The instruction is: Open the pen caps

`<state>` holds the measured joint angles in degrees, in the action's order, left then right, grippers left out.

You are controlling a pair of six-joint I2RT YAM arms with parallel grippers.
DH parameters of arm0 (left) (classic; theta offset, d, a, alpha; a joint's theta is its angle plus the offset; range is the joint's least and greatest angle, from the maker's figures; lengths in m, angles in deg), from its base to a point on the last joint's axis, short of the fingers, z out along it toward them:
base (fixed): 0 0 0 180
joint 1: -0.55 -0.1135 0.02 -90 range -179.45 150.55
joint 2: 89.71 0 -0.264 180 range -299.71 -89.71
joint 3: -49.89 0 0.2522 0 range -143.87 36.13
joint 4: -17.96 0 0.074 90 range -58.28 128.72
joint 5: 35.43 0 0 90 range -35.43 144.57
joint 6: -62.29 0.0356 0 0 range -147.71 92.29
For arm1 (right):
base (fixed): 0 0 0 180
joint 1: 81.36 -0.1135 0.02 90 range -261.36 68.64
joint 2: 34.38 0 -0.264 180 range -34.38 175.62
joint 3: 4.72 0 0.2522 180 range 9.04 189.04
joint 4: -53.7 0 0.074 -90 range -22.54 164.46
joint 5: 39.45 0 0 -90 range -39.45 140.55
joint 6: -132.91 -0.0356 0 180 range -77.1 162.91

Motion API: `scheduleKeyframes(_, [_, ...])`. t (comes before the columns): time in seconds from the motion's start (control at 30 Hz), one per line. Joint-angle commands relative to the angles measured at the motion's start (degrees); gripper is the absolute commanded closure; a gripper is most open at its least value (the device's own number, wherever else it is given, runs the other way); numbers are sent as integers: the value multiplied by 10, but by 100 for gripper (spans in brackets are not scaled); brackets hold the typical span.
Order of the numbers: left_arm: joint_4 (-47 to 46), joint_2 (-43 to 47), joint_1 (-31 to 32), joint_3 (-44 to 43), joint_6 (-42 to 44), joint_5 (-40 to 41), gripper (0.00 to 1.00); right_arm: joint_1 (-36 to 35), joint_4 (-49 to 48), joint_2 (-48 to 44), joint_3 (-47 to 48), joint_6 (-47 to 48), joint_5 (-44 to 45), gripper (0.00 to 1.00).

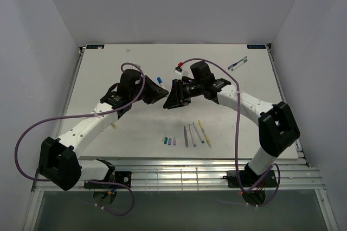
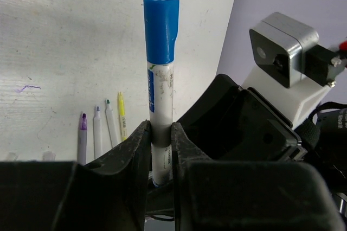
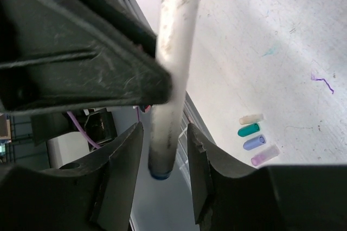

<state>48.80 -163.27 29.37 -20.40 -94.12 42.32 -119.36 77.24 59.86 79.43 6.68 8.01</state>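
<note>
Left pincer (image 2: 161, 128) clamps the pen (image 2: 160, 95) by its barrel — blue cap (image 2: 161, 27) on, print unreadable. Right pincer (image 3: 162, 130) straddles its tail, jaws slightly apart, not gripping — four loose caps (image 3: 254, 143) lie on the bench (image 3: 282, 36).

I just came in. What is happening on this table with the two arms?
The left jaws are shut on the barrel of a pen, held up with its blue cap still on. The right jaws stand on both sides of the barrel's other end; whether they pinch it I cannot tell. On the table lie four loose caps beside four opened pens. Two more pens lie near the far right corner.
</note>
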Motion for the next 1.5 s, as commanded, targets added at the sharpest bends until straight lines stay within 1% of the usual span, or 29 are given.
scheduleKeyframes(0.0, [-3,22,7,-1,0,-1,100,-3,-25,9,16,-3,15,56])
scheduleKeyframes(0.2, [7,20,7,-5,2,0,100,-2,-25,-2,11,-1,37,54])
scheduleKeyframes(0.33, [1,26,7,7,-4,-4,100,-1,-22,-2,19,-3,52,56])
scheduleKeyframes(0.37, [1,30,8,10,-4,-4,100,-1,-22,-1,20,-3,52,60])
scheduleKeyframes(0.4, [0,31,9,12,-4,-3,100,0,-22,0,22,-3,50,68])
scheduleKeyframes(0.43, [-1,32,9,13,-4,-3,100,0,-21,2,22,-4,49,87])
scheduleKeyframes(0.47, [-2,32,9,14,-2,-4,100,0,-20,2,22,-4,48,92])
scheduleKeyframes(0.57, [0,31,9,10,7,-7,99,0,-20,-5,12,-2,42,92])
scheduleKeyframes(0.6, [5,30,9,9,8,-4,87,0,-19,-8,9,-2,38,92])
scheduleKeyframes(0.63, [9,30,8,7,8,0,60,-1,-16,-15,1,-2,36,92])
scheduleKeyframes(0.67, [14,31,8,5,9,14,48,0,-11,-19,-1,-2,34,92])
scheduleKeyframes(0.7, [22,32,8,1,16,23,40,0,-6,-26,-4,-2,28,92])
scheduleKeyframes(0.77, [27,30,3,-15,29,39,29,-1,9,-37,-16,-2,26,92])
scheduleKeyframes(0.9, [43,11,-12,-42,54,44,29,-1,18,-70,-38,-6,16,92])
scheduleKeyframes(1.07, [43,-5,-23,-56,64,48,34,-1,23,-87,-52,-9,4,92])
scheduleKeyframes(1.23, [21,-22,-24,-57,65,22,43,-1,21,-92,-56,-10,-13,92])
scheduleKeyframes(1.47, [6,-26,-24,-51,62,10,56,-1,13,-81,-50,-12,-30,92])
